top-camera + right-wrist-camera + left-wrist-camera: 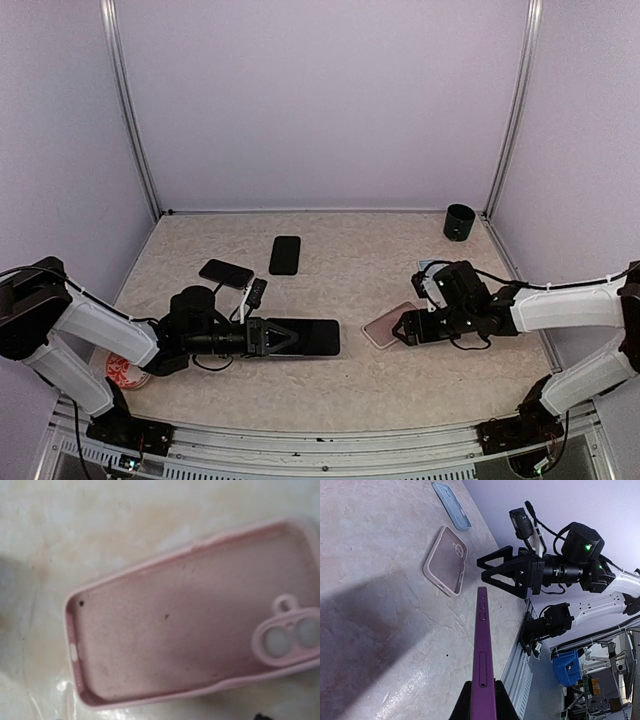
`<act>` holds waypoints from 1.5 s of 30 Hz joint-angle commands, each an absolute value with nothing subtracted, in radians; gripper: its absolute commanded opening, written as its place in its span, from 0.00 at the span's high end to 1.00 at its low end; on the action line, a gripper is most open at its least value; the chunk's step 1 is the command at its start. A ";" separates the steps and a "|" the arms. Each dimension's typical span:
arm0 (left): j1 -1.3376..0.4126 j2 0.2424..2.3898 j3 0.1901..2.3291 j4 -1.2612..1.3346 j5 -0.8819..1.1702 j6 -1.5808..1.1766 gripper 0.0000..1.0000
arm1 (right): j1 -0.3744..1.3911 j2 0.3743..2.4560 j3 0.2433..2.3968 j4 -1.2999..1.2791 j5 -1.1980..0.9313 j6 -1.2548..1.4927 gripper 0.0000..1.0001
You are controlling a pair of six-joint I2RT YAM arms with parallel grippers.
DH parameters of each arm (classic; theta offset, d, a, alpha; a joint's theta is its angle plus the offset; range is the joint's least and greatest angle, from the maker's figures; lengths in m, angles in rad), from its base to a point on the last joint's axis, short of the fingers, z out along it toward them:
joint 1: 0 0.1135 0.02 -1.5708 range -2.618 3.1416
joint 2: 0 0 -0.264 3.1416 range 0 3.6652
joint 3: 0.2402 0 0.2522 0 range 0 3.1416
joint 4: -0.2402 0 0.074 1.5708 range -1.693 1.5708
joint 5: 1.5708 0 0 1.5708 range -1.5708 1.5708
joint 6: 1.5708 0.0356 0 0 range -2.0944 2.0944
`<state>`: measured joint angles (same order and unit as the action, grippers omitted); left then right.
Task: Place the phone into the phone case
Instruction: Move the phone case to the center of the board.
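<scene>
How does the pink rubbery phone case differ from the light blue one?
Colour: the pink silicone phone case is pale pink, the light blue phone case pale blue. Position: the pink case lies in front of the open right gripper; the blue case lies farther back, beside that arm. Both lie flat on the table, empty.

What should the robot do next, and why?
Probably the right gripper should pick up the pink case and bring it to the phone: the left gripper grips the phone, while the case lies open side up, apart from it, with the open right gripper beside it.

Table (pixel 360 385) with pink case (pixel 386 325), probably phones (pixel 285 254)
</scene>
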<state>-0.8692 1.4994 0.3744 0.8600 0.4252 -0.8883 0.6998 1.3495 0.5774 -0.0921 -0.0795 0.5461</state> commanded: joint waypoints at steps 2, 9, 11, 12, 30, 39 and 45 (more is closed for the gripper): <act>-0.862 1.502 0.383 0.939 0.439 -0.900 1.00 | 0.686 1.281 0.644 -0.257 0.030 0.450 0.17; -0.864 1.512 0.384 0.942 0.439 -0.909 1.00 | 0.590 1.334 0.662 -0.223 -0.035 0.396 0.13; -0.867 1.515 0.379 0.948 0.440 -0.912 1.00 | 0.572 1.363 0.670 -0.207 -0.037 0.383 0.13; -0.869 1.517 0.378 0.953 0.440 -0.915 1.00 | 0.562 1.377 0.676 -0.201 -0.039 0.377 0.13; -0.874 1.553 0.397 0.960 0.459 -0.937 1.00 | 0.506 1.619 0.747 -0.052 -0.212 0.290 0.14; -0.846 1.587 0.394 0.998 0.458 -0.957 1.00 | 0.531 1.569 0.676 -0.003 -0.322 0.290 0.19; -0.816 1.614 0.396 1.005 0.449 -0.991 1.00 | 0.603 1.535 0.649 0.027 -0.333 0.311 0.21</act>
